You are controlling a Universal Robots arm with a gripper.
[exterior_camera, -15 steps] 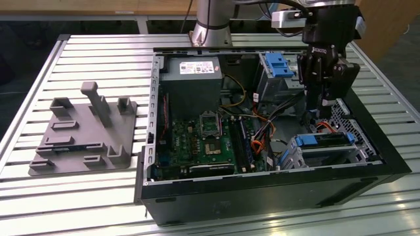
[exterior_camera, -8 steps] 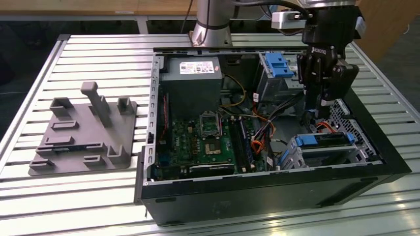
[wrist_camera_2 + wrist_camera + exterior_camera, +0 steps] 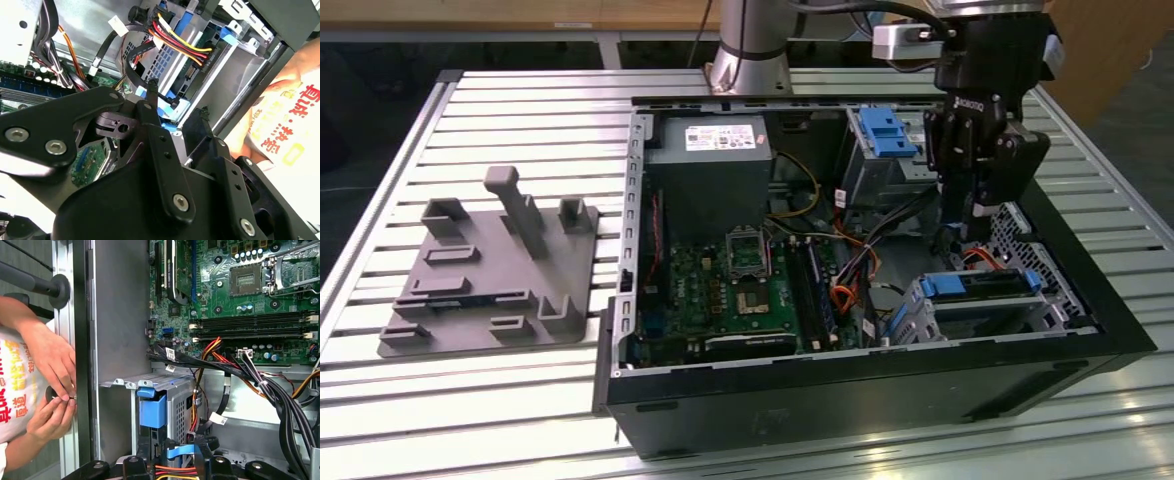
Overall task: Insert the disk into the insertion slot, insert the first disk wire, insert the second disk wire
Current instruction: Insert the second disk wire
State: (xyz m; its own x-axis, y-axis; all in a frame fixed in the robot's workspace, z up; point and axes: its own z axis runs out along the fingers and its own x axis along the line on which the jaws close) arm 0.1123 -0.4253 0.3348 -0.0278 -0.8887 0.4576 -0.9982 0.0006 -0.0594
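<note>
Disk (image 3: 981, 286) seated just beneath tool (image 3: 958, 236).

The desk (image 3: 520, 110) is ribbed bare metal with a dull sheen. The fixture (image 3: 494, 270) looks like matt grey plastic. The case (image 3: 854, 390) is matt black painted metal outside and bare grey sheet inside. The insertion slot (image 3: 994, 312) is silver perforated metal. The disk (image 3: 981, 285) shows a smooth, bright blue plastic frame. The gripper (image 3: 177, 97) is matt black with shiny steel screw heads. The wires (image 3: 180, 47) have glossy coloured plastic sheaths. The motherboard (image 3: 240, 290) is glossy green.
</note>
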